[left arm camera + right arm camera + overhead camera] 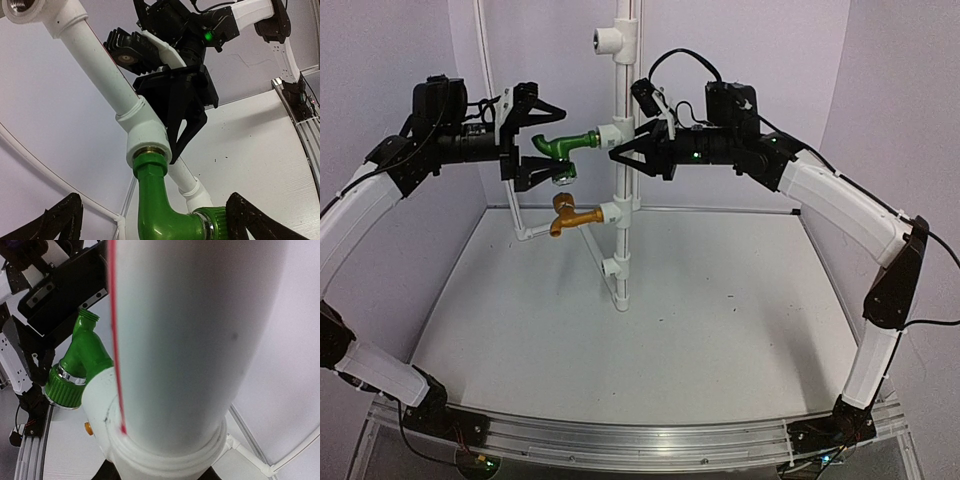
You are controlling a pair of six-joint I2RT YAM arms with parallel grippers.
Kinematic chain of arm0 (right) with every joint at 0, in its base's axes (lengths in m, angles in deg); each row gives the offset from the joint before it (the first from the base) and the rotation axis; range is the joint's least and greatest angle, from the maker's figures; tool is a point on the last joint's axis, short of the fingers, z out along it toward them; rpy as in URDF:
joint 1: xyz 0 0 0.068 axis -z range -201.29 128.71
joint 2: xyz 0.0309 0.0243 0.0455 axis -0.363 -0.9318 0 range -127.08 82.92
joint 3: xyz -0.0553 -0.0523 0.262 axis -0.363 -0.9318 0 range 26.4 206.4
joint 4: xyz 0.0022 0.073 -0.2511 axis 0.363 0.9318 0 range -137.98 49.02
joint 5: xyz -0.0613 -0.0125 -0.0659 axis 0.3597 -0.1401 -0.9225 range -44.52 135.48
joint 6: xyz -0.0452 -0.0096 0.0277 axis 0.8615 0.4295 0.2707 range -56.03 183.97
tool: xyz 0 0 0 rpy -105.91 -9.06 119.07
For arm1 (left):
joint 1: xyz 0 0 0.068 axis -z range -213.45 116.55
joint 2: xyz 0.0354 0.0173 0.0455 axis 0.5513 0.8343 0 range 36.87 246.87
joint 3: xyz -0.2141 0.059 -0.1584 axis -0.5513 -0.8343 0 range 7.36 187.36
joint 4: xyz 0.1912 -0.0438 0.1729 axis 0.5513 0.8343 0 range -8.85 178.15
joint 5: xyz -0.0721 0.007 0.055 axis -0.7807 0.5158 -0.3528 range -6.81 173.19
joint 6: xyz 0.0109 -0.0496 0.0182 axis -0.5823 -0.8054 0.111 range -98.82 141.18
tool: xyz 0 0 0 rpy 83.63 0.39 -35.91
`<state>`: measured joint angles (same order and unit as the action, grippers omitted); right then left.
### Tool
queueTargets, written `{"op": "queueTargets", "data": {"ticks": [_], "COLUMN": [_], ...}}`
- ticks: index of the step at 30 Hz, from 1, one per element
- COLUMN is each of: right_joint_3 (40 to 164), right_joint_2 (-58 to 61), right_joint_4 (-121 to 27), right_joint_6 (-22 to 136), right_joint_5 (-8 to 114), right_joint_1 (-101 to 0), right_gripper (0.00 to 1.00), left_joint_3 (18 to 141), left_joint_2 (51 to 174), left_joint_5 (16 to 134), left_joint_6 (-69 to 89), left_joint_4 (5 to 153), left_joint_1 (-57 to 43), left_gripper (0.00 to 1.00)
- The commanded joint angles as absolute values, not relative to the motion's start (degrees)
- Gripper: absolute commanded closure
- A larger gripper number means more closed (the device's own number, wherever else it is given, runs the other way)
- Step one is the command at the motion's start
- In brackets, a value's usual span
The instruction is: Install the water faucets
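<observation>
The green faucet (565, 146) sticks out leftward from the upper T-fitting (610, 135) on the upright white pipe (623, 250), its threaded end seated in the fitting (146, 145). My left gripper (533, 142) is open. Its fingers (250, 220) straddle the faucet's round handle (212, 225), the right one right beside it. The golden-brass faucet (570, 215) sits in the lower fitting (613, 212). My right gripper (625, 152) is closed round the white pipe at the upper fitting (150, 440), opposite the green faucet (82, 360).
A third, empty T-fitting (610, 40) sits higher on the pipe. A thin white tube (490, 110) rises at the back left and joins a low elbow (525, 233). Walls enclose the white table (720, 330) at the back and sides.
</observation>
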<state>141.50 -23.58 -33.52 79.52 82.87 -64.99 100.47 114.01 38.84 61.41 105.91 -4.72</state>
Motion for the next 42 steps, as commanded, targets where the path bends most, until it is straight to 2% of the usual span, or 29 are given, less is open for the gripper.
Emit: {"op": "queueTargets", "data": {"ticks": [1, 19, 42], "right_joint_3": [142.68, 139.55, 136.06], "right_joint_2": [-23.51, -20.65, -17.54], "right_joint_4": [-34.29, -34.29, -34.27], "right_joint_6": [80.54, 81.37, 81.73], "right_joint_5": [82.19, 82.3, 85.16], "right_joint_1": [-65.32, -64.92, -64.0], "right_gripper": [1.0, 1.0, 1.0], "left_joint_3": [97.59, 90.83, 90.84], "left_joint_2": [112.09, 111.89, 114.59], "left_joint_5": [42.15, 48.22, 42.37], "left_joint_6": [60.11, 51.3, 51.29], "left_joint_4": [101.86, 90.15, 84.98], "left_joint_1": [-4.63, -6.7, -12.89], "left_gripper": [0.0, 0.0, 0.0]}}
